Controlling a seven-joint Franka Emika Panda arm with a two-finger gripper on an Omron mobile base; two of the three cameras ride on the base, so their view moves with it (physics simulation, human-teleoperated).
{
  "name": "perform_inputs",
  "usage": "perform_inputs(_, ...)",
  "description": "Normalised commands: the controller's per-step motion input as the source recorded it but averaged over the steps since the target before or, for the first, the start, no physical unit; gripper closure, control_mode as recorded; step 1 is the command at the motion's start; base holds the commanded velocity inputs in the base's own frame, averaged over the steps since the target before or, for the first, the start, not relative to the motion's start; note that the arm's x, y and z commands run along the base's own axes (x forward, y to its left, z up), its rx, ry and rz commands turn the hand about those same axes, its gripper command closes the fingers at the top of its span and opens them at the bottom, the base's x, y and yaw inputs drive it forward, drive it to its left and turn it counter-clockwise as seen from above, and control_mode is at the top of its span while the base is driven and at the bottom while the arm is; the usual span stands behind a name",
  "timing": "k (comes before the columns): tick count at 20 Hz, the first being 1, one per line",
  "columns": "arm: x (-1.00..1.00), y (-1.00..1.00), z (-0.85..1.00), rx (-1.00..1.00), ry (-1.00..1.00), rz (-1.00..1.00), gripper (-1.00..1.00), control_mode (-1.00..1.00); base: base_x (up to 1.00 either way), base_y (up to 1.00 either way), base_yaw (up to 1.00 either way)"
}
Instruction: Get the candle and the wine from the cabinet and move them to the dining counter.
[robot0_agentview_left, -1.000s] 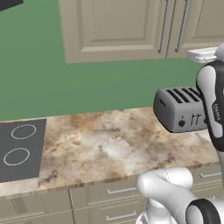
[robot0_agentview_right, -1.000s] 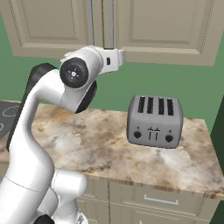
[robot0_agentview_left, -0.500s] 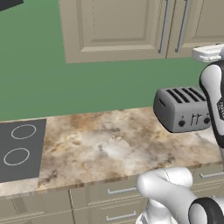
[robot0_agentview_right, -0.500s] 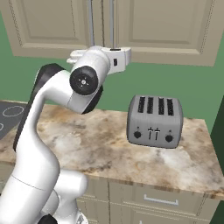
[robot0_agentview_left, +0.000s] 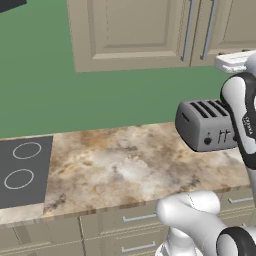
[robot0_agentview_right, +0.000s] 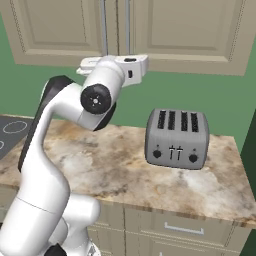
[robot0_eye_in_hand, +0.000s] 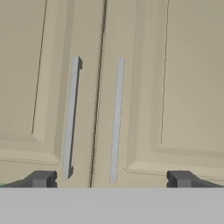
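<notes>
The cabinet (robot0_eye_in_hand: 183, 87) has both beige doors shut, and its two thin grey bar handles (robot0_eye_in_hand: 70, 118) (robot0_eye_in_hand: 116, 120) stand side by side at the centre seam. My gripper (robot0_eye_in_hand: 109, 178) is open and points straight at those doors, its dark fingertips (robot0_eye_in_hand: 41, 178) spread wider than the pair of handles, with nothing between them. From the base, the same cabinet (robot0_agentview_left: 130, 30) (robot0_agentview_right: 185, 30) hangs above the worktop, and my hand (robot0_agentview_right: 131, 67) sits at the height of its lower edge. The candle and the wine are hidden. The dining counter is out of view.
A silver four-slot toaster (robot0_agentview_left: 205, 124) (robot0_agentview_right: 176, 139) stands on the marbled worktop (robot0_agentview_left: 125, 170), below and right of my hand. A dark cooktop (robot0_agentview_left: 22, 170) lies at the left end. Beige drawer fronts (robot0_agentview_left: 125, 220) run under the worktop edge. Green wall fills the gap beneath the cabinet.
My elbow has swung a little right and down, while the hand has stayed near the cabinet's lower edge. The gripper has stayed open.
</notes>
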Motion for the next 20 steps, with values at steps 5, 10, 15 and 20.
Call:
perform_inputs(5,0.42,-0.01,0.0,0.07,-0.07,0.02,-1.0,-1.0,0.0,0.0,0.0)
perform_inputs(10,0.56,0.0,0.0,0.08,-0.14,0.1,-1.0,-1.0,0.0,0.0,0.0)
perform_inputs(15,0.5,-0.09,0.0,0.08,-0.14,0.18,-1.0,-1.0,0.0,0.0,0.0)
perform_inputs(20,0.37,-0.31,0.0,0.02,0.0,0.11,-1.0,-1.0,0.0,0.0,0.0)
